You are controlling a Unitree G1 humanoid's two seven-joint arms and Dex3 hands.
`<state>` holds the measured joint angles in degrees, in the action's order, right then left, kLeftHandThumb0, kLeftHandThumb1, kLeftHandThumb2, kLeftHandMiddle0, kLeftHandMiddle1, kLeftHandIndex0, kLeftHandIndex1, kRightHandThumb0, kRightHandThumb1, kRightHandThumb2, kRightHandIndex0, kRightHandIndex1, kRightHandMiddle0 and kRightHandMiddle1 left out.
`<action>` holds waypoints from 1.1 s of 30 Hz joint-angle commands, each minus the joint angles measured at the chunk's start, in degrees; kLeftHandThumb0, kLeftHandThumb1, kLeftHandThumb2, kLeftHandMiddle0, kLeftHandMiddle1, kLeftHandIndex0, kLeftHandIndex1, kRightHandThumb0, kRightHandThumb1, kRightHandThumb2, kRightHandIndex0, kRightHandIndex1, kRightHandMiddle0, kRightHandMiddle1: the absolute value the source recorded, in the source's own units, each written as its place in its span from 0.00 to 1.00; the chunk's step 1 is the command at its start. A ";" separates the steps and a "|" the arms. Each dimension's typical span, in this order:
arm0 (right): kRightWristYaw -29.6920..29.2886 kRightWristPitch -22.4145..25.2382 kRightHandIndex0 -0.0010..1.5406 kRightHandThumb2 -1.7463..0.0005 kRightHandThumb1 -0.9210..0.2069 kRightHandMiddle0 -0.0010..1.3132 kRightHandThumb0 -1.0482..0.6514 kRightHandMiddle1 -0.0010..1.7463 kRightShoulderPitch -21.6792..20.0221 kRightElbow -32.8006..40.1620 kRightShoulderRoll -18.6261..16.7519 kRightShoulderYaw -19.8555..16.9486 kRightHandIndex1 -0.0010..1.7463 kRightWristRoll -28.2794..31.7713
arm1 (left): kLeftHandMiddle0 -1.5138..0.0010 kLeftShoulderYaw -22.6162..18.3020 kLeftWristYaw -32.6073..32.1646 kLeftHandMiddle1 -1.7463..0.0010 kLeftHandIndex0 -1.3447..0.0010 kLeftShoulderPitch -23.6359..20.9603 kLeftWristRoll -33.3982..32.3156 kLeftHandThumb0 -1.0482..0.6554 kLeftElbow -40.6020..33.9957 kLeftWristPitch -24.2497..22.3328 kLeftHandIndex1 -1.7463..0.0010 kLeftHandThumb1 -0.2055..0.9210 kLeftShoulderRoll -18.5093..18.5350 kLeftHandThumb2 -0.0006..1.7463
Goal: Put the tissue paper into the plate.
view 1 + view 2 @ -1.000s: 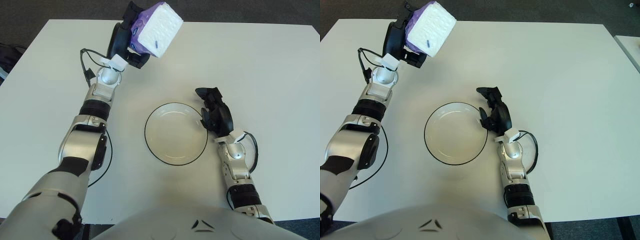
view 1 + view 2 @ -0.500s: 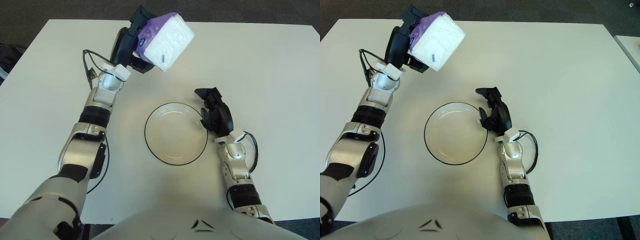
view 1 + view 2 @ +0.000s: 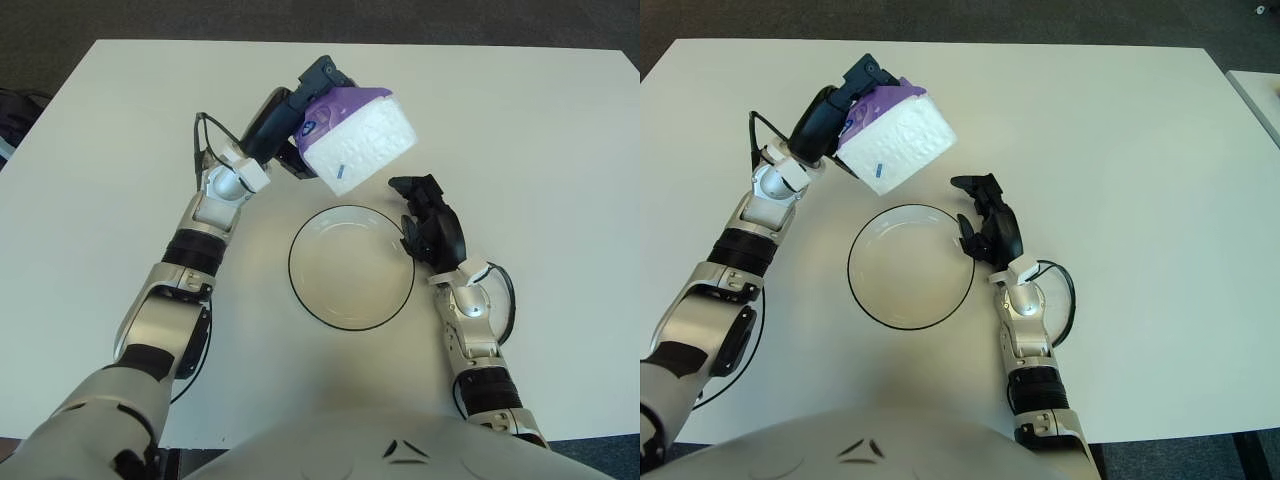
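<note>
A white tissue pack with a purple end (image 3: pixel 360 140) hangs in the air above the table, just beyond the far edge of the plate. My left hand (image 3: pixel 300 125) is shut on it from its far left side, arm stretched forward. The plate (image 3: pixel 352 267), shallow and clear with a dark rim, sits on the white table in front of me and holds nothing. My right hand (image 3: pixel 428 225) shows right beside the plate's right rim, fingers loosely curled and holding nothing.
The white table (image 3: pixel 560 150) spreads wide around the plate. A black cable (image 3: pixel 205 300) runs along my left forearm. Dark floor lies past the table's far edge.
My left hand has carried the tissue pack right and toward me, from the far left of the table to just beyond the plate's far rim. The right hand has not moved.
</note>
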<state>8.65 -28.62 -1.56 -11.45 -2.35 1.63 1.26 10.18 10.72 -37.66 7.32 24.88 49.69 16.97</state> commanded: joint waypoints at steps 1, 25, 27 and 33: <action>-1.01 4.79 0.24 0.68 0.00 0.13 0.22 0.66 9.00 -17.06 0.72 -0.81 0.33 -0.59 | 0.47 3.05 8.40 0.02 0.57 3.09 -6.90 0.61 -2.94 2.77 0.00 0.24 2.34 0.92; 0.01 4.36 0.24 0.67 0.05 0.16 0.25 0.68 9.02 -16.84 0.73 -1.26 0.36 0.94 | 0.50 6.38 22.94 0.02 0.61 6.22 -7.20 0.61 -10.73 0.78 0.00 0.30 6.90 0.87; 0.13 4.21 0.24 0.66 0.06 0.17 0.25 0.68 9.03 -16.87 0.68 -1.34 0.37 1.13 | 0.50 6.30 23.53 0.02 0.61 6.17 -6.38 0.61 -11.32 0.19 0.00 0.30 7.42 0.87; 0.55 4.08 0.23 0.65 0.07 0.17 0.26 0.68 9.07 -16.88 0.70 -1.39 0.38 1.36 | 0.50 5.83 24.44 0.02 0.61 6.23 -5.75 0.61 -12.22 -0.88 0.00 0.30 7.90 0.87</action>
<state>8.89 -28.64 -1.61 -11.59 -2.12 1.61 1.36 15.33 32.92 -33.02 0.70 16.06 49.56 22.69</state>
